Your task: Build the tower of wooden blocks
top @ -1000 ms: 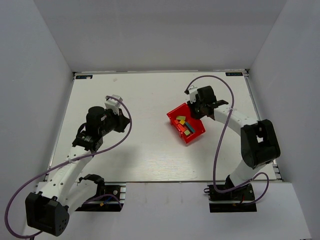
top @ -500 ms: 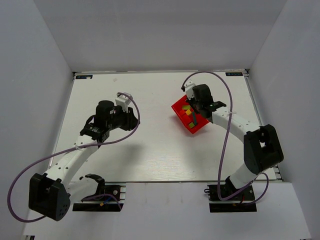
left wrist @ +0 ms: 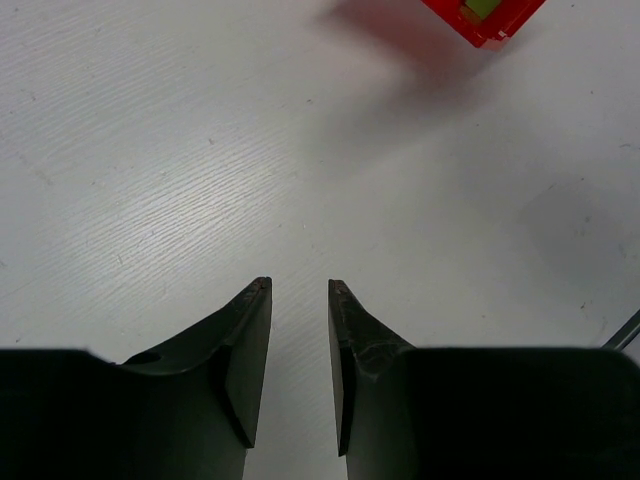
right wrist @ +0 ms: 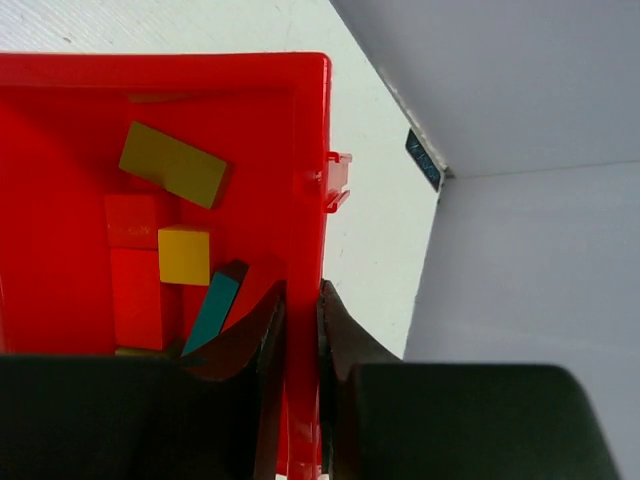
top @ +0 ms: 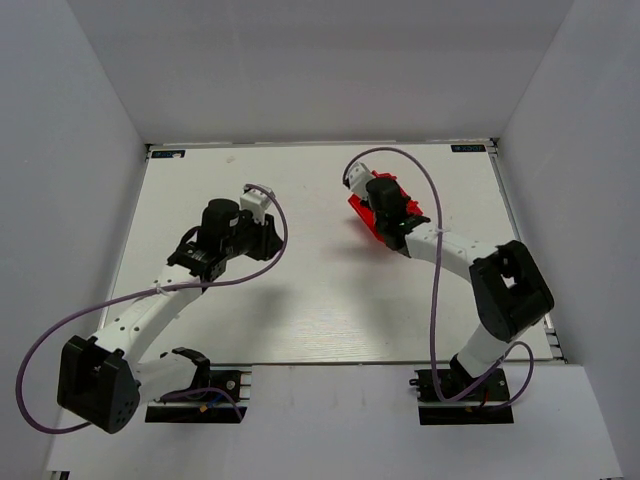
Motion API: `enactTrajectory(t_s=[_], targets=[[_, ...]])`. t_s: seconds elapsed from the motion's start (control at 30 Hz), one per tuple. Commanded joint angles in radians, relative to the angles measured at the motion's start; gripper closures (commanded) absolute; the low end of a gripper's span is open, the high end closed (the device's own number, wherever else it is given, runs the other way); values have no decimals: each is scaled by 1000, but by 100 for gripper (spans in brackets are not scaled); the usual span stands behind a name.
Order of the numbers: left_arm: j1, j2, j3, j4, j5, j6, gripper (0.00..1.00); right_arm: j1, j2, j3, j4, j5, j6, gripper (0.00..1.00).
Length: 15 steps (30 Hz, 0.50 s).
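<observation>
Inside bin (right wrist: 60, 180) — teal bar (right wrist: 212, 312) diagonal beside right claw (right wrist: 300, 290)

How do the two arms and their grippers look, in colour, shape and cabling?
Both the left arm and right arm have white links joined by bulky black joint housings. A thin purple cable loops loosely along each. The left gripper and right gripper each have two dark, flat fingers tapering to narrow tips.

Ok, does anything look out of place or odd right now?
Yes. The red bin is pinched by one wall in the right gripper and looks tilted off the table, blocks lying loose inside rather than stacked.
</observation>
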<state>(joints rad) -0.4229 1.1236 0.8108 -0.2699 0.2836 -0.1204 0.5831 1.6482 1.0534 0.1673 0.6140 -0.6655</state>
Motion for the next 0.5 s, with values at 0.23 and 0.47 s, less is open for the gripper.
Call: enactTrajectory(t_s=[0.23,0.47], targets=[[-27,-70,-1,-15,-64,19,59,141,134,-185,725,260,-550,100],[-36,-104,-10,-15,-73,28,59,221,306,-296,1425,256,-1071,100]])
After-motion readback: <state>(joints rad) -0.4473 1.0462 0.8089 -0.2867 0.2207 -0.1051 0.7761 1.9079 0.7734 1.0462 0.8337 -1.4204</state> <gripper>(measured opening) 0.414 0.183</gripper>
